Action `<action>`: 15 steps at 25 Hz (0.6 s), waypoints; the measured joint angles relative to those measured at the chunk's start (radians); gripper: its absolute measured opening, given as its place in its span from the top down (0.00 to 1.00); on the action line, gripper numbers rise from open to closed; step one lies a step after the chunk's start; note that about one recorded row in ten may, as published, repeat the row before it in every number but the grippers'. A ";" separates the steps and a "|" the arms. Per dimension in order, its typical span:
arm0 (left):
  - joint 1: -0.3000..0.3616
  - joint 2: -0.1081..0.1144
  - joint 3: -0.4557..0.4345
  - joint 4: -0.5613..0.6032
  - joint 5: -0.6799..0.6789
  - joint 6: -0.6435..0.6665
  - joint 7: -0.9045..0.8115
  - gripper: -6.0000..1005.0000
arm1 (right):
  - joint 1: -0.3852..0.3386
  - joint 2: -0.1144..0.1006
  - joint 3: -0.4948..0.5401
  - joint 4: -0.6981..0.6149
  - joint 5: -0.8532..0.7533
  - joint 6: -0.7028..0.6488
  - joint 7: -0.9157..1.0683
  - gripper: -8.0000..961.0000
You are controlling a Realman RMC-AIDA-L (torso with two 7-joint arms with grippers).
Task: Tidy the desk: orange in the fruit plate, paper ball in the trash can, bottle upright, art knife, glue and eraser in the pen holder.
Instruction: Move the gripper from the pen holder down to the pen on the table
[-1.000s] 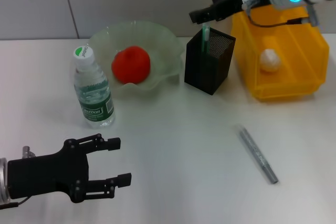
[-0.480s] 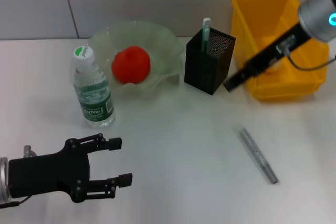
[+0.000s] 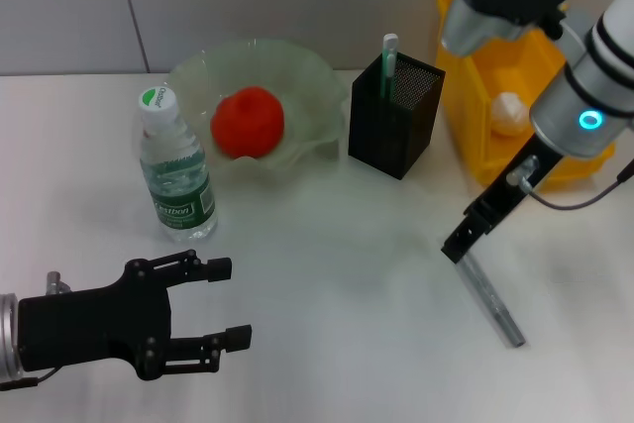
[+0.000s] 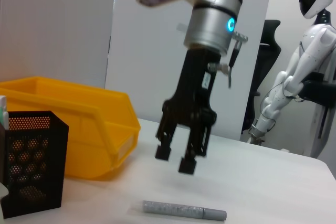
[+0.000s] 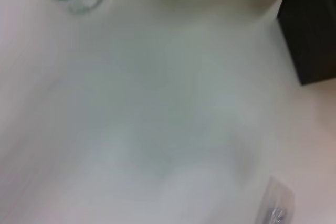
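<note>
At the lower right of the head view the right gripper [image 3: 458, 245] hangs just above the far end of the grey art knife [image 3: 487, 292], which lies flat on the white desk [image 3: 337, 274] and runs toward the lower right corner. The left wrist view shows this gripper [image 4: 175, 160] with its two fingers spread apart, empty, poised over the knife [image 4: 184, 211] without touching it. At the lower left of the head view the left gripper [image 3: 230, 304] rests low over the desk, fingers parted and holding nothing. In the upper middle, the black mesh pen holder [image 3: 394, 116] stands with a green and white stick rising from it, beside the pale green fruit plate [image 3: 307, 76] that holds the orange [image 3: 248, 122]. The bottle [image 3: 175, 170] stands upright left of the plate. At the upper right, the paper ball [image 3: 508, 113] sits inside the yellow trash can [image 3: 495, 170].
</note>
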 joint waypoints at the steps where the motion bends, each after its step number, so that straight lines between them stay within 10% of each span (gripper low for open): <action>1: 0.000 0.000 0.000 0.000 0.000 0.000 0.000 0.18 | 0.001 0.001 -0.010 0.012 -0.003 0.006 0.002 0.24; 15: 0.000 -0.006 -0.001 0.000 -0.004 -0.004 0.000 0.18 | 0.011 0.004 -0.071 0.144 -0.050 0.097 0.016 0.25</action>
